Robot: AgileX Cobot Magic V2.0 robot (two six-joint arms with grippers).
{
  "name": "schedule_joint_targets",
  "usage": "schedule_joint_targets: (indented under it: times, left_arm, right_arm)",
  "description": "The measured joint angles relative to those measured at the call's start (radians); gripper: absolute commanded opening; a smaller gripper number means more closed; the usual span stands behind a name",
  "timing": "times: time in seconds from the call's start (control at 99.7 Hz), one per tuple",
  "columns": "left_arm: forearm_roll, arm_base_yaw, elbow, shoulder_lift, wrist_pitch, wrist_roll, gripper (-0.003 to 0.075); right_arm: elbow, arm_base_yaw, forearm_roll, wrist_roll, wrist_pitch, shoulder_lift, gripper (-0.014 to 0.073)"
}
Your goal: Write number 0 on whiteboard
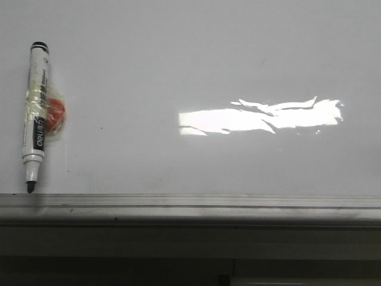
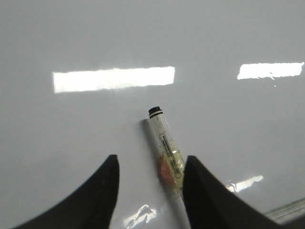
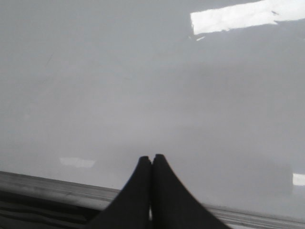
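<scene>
board pale grey-white, glossy, w/ bright white glare patches; edge strip grey metal. marker white barrel, black end + black tip, black label band, w/ orange-red blob under clear tape. hands' fingers black.

Three close views over whiteboard

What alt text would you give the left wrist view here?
An uncapped marker lies flat on a glossy whiteboard, its lower end between the two spread black fingers of the open left claw, which is not gripping it. An orange patch shows under clear tape on the barrel, bright glare patches reflect on the board, and no writing is visible.
</scene>
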Motion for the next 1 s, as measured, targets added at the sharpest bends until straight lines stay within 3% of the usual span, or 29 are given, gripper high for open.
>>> schedule_joint_targets:
  times: [0.441,0.752,0.843,1.003]
  left_arm:
    - [-0.028,-0.002,0.0,0.0,-0.076,0.038,0.042]
    - [-0.079,-0.002,-0.004,0.0,-0.041,0.03,0.042]
    - [0.087,-0.002,-0.022,0.0,-0.031,-0.105,0.042]
    - [0.54,-0.042,-0.049,0.0,-0.072,-0.676,0.042]
  right_arm:
    - [0.006,0.0,0.0,0.0,-0.019,0.0,-0.0069]
    - [0.006,0.0,0.0,0.0,-0.019,0.0,-0.0069]
    - [0.006,0.0,0.0,0.0,-0.019,0.0,-0.0069]
    - [0.006,0.0,0.0,0.0,-0.019,0.0,-0.0069]
